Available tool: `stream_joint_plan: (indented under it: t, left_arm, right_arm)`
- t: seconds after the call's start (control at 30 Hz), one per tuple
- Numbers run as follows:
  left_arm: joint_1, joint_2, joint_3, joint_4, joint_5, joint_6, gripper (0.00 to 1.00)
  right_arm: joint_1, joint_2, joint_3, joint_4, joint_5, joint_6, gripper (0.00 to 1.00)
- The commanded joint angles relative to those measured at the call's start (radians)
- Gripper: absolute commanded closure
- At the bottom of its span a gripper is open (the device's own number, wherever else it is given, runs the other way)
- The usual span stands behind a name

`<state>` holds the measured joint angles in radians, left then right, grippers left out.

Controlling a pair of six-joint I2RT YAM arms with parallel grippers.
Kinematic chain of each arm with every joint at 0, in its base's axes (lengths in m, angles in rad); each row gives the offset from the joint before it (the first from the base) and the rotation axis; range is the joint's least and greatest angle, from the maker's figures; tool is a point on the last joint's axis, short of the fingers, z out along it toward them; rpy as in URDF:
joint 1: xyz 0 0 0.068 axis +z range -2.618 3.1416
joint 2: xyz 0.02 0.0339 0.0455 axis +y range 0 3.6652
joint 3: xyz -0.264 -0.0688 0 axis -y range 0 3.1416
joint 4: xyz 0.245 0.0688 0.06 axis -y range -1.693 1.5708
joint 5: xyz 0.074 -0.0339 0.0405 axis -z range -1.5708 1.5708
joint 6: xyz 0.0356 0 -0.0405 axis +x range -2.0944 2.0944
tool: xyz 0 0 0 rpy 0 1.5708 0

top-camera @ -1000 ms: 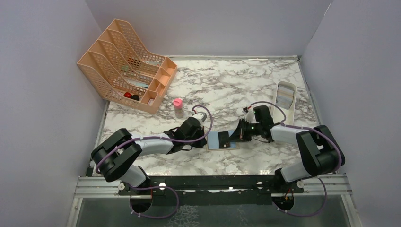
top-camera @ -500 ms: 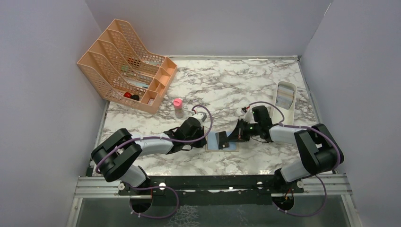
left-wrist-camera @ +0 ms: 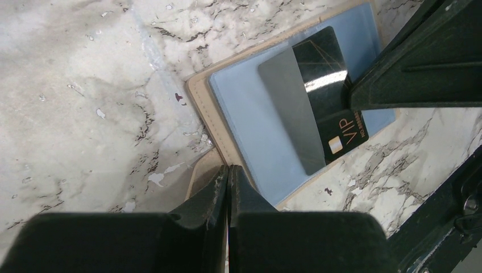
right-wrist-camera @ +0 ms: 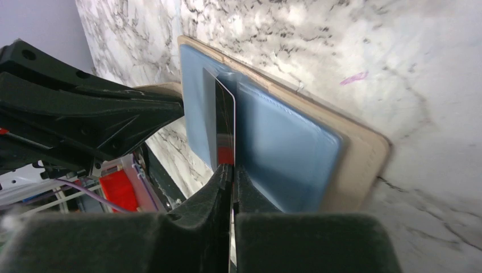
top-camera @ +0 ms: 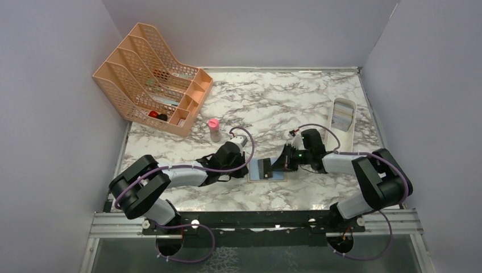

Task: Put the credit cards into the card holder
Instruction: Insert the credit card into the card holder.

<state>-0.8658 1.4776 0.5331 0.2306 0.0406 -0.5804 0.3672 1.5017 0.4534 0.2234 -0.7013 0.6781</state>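
The card holder lies open on the marble between the two grippers, tan rim out and light blue inside up; it also shows in the left wrist view and the right wrist view. My right gripper is shut on a black credit card marked VIP. The card's far end rests on the blue lining at a pocket. A grey patch borders the card; I cannot tell whether it is another card or a shadow. My left gripper is shut, its tips at the holder's left edge by the snap tab.
A big peach mesh file rack stands at the back left. A small bottle with a pink cap stands behind the left gripper. A long white oblong tray lies at the right, near the wall.
My right gripper has moved a little to the left, carrying the black card further over the open card holder. The left gripper has stayed at the holder's left edge.
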Motion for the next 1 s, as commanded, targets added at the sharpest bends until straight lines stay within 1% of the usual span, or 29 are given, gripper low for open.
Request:
stream_joint_plan:
  t: [0.0,0.13,0.17,0.2,0.23,0.3,0.4,0.67,0.73,0.87,0.97]
  left_arm:
    - [-0.001,0.003,-0.024,-0.016,0.003,-0.008,0.94]
    - [-0.002,0.003,-0.031,-0.015,0.002,-0.012,0.94]
    - [-0.002,0.001,-0.033,-0.016,0.003,-0.013,0.94]
    - [-0.001,-0.001,-0.035,-0.017,0.004,-0.014,0.94]
    - [-0.002,-0.002,-0.038,-0.017,0.004,-0.015,0.94]
    - [-0.001,-0.007,-0.04,-0.018,0.003,-0.015,0.94]
    - [-0.001,-0.01,-0.043,-0.019,0.001,-0.017,0.94]
    - [-0.001,-0.022,-0.06,-0.016,-0.007,-0.036,0.94]
    - [-0.002,-0.03,-0.069,-0.012,-0.006,-0.043,0.94]
    - [-0.001,-0.052,-0.075,-0.027,-0.01,-0.052,0.94]
    - [-0.002,-0.078,-0.079,-0.052,-0.028,-0.058,0.94]
  right_arm:
    - [0.056,0.027,0.0,0.021,0.043,0.016,0.89]
    - [0.076,0.028,0.023,-0.035,0.079,-0.009,0.74]
    - [0.076,0.024,0.034,-0.083,0.096,-0.023,0.68]
    - [0.076,0.016,0.045,-0.121,0.12,-0.041,0.63]
    - [0.076,0.006,0.055,-0.155,0.142,-0.055,0.62]
    - [0.076,-0.026,0.063,-0.191,0.179,-0.072,0.61]
    - [0.077,-0.055,0.061,-0.181,0.181,-0.07,0.59]
    - [0.124,0.019,0.066,-0.094,0.149,-0.023,0.57]
    - [0.151,0.039,0.078,-0.074,0.149,-0.009,0.59]
    - [0.211,0.086,0.112,-0.044,0.149,0.015,0.67]
    - [0.249,0.125,0.134,-0.027,0.156,0.033,0.67]
